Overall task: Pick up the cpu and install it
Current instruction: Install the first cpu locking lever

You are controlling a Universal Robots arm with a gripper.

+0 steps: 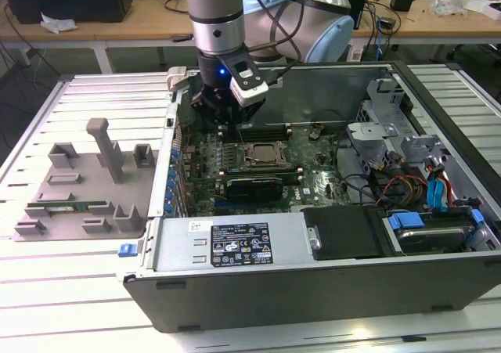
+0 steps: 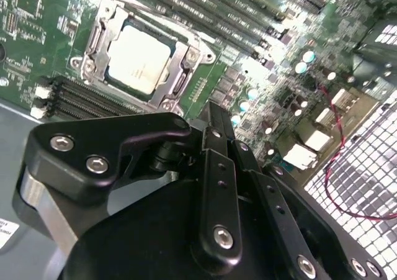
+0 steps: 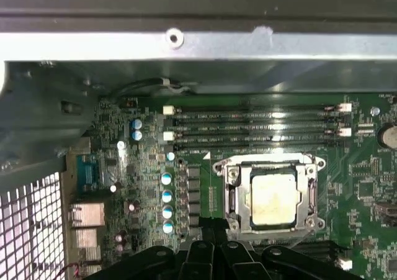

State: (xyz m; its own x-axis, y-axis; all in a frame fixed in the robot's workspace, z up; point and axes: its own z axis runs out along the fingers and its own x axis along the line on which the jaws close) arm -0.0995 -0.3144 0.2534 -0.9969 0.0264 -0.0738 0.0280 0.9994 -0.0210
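Exterior view: the black gripper point(image 1: 225, 117) hangs inside the open grey metal computer case point(image 1: 313, 286). It is low over the green motherboard point(image 1: 313, 177), just to the exterior view's left of the small square silvery-topped cpu point(image 1: 262, 156).

Second wrist view: the cpu point(image 2: 138, 59) lies flat inside its silver metal-framed socket point(image 2: 186, 58). The pincer point(image 2: 211, 115) is apart from it, drawn narrow and holding nothing.

First wrist view: the cpu point(image 3: 273, 197) is seated in the socket point(image 3: 228, 168) and the gripper point(image 3: 216, 231) is beside the frame.
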